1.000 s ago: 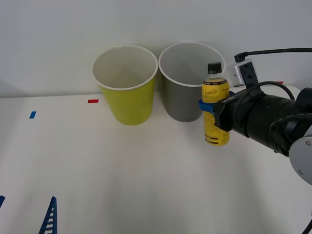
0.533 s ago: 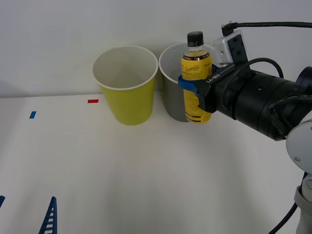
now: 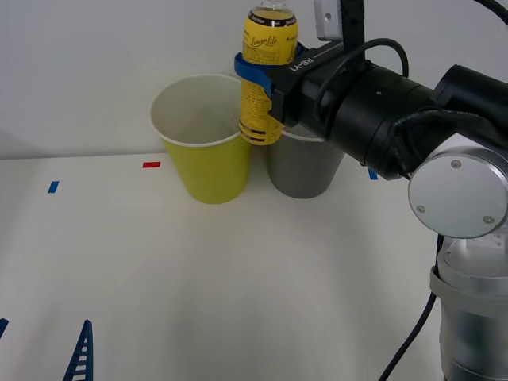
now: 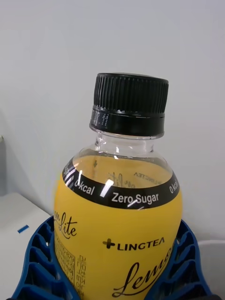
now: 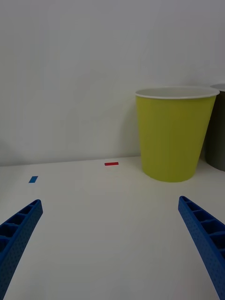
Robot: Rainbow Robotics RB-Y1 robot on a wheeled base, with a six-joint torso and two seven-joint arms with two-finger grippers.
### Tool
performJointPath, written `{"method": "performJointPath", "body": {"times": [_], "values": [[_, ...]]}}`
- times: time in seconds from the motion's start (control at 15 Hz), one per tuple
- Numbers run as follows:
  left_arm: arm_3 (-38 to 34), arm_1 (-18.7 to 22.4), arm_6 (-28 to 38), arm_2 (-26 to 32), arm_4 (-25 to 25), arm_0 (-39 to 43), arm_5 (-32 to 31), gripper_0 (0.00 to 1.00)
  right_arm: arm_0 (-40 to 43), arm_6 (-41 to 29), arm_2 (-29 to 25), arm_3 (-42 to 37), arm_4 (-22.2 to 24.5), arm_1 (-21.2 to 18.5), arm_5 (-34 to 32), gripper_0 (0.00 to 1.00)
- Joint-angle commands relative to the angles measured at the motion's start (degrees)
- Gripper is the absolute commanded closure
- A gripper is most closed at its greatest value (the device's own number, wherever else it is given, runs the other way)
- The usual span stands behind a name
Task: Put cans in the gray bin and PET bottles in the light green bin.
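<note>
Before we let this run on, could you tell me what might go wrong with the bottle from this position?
1. The right gripper holds the PET bottle upright over the light green bin's right rim, beside the gray bin. Released here, it might strike the rim or fall into the gray bin.
2. The blue fingers grip only the upper body, so the bottle could slip or tilt.
3. The left gripper sits open and low, unlikely to interfere.

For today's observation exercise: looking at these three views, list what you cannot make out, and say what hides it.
- Front view: the PET bottle cap is cut off by the top edge.
- Front view: much of the gray bin rim sits behind the right tool and arm.
- Right wrist view: the bottle's base runs off the frame edge.
- Left wrist view: the light green bin interior is hidden by its wall; the left tool is parked low.
</note>
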Motion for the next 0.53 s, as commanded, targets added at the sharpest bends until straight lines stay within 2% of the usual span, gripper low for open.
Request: {"method": "performJointPath", "body": {"times": [0.07,0.2,0.53], "values": [[0.0,0.0,0.0,0.0,0.0,0.0,0.0,0.00,-3.9,-1.0,2.9,6.3,-1.0,0.2,-6.0,1.00],[0.0,0.0,0.0,0.0,0.0,0.0,0.0,0.00,-6.0,-1.0,5.6,11.3,-1.8,-0.4,-12.0,1.00],[0.0,0.0,0.0,0.0,0.0,0.0,0.0,0.00,-14.0,-0.5,6.9,22.6,-3.6,-0.8,-17.8,1.00]]}}
